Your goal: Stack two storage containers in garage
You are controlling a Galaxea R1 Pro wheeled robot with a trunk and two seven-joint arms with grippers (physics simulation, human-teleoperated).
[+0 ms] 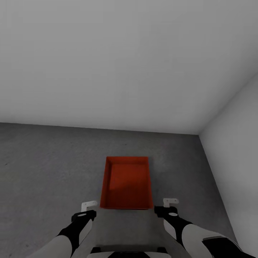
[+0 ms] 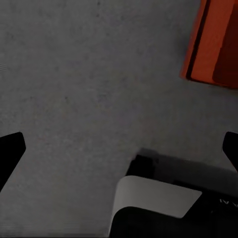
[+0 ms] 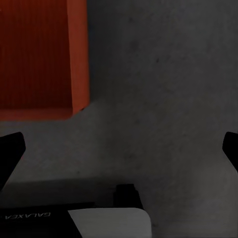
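One orange-red storage container (image 1: pixel 126 182) rests open side up on the dark grey concrete floor (image 1: pixel 46 172) of the garage, straight ahead of me. Its corner (image 2: pixel 214 42) shows in the left wrist view and its ribbed inside (image 3: pixel 37 54) in the right wrist view. Whether a second container sits nested in it, I cannot tell. My left gripper (image 1: pixel 86 211) hovers open and empty beside the container's near left corner. Open and empty too, my right gripper (image 1: pixel 168 207) hangs by the near right corner. Neither touches the container.
A plain pale grey wall (image 1: pixel 107 61) runs across behind the container, and a second wall (image 1: pixel 238 136) closes the right side, meeting it in a corner. My own base (image 2: pixel 153 201) shows low in both wrist views. Bare concrete stretches to the left.
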